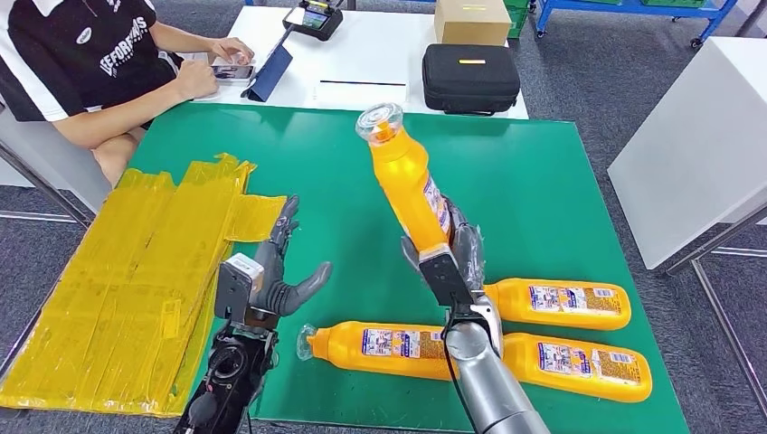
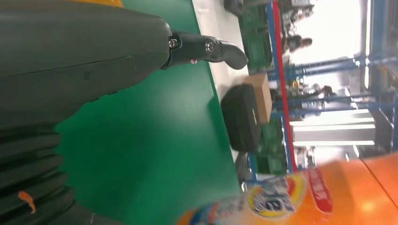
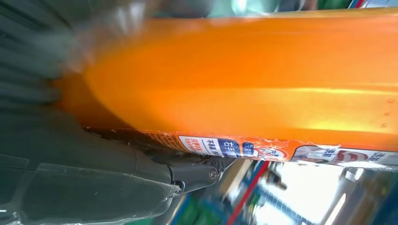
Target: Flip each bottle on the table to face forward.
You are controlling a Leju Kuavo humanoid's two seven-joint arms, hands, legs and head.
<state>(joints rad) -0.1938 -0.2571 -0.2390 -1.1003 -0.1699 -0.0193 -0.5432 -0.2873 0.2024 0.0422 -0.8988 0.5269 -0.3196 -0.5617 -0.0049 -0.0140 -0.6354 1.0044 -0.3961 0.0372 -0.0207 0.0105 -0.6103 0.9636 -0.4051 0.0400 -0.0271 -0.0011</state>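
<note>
Bottles, four of them and all orange, sit toward the right half of the green table (image 1: pixel 534 190). Going left to right: at about 9 o'clock on the tabletop lies a yellow crinkled sheet (image 1: pixel 127 280), spread flat and overhanging the near left edge. Just right of it the left hand (image 1: pixel 276 271) hovers above the green surface, fingers apart and holding nothing; the left wrist view shows a finger (image 2: pixel 211 49) stretched out toward the far edge.

Next, at about 6 o'clock, the near-left bottle (image 1: pixel 384 348) lies on its side, clear cap pointing to 9 o'clock, its white label up. Above it, near the middle of the table, the right hand (image 1: pixel 448 258) is clamped around the base of the lifted bottle (image 1: pixel 407 176), which is raised off the table and tilted, its clear cap toward 11 o'clock. The right wrist view shows that orange body (image 3: pixel 244 75) pressed against the palm, label edge along one side.

Toward 4 o'clock, the upper-right bottle (image 1: pixel 561 303) and the lower-right bottle (image 1: pixel 579 364) lie on their sides, one just beside the other, labels up.

Beyond the far edge, at 12 o'clock, a white table (image 1: pixel 380 68) carries a black case (image 1: pixel 470 79) and a cardboard box (image 1: pixel 472 20); a seated person (image 1: pixel 90 63) is at 10 o'clock.
</note>
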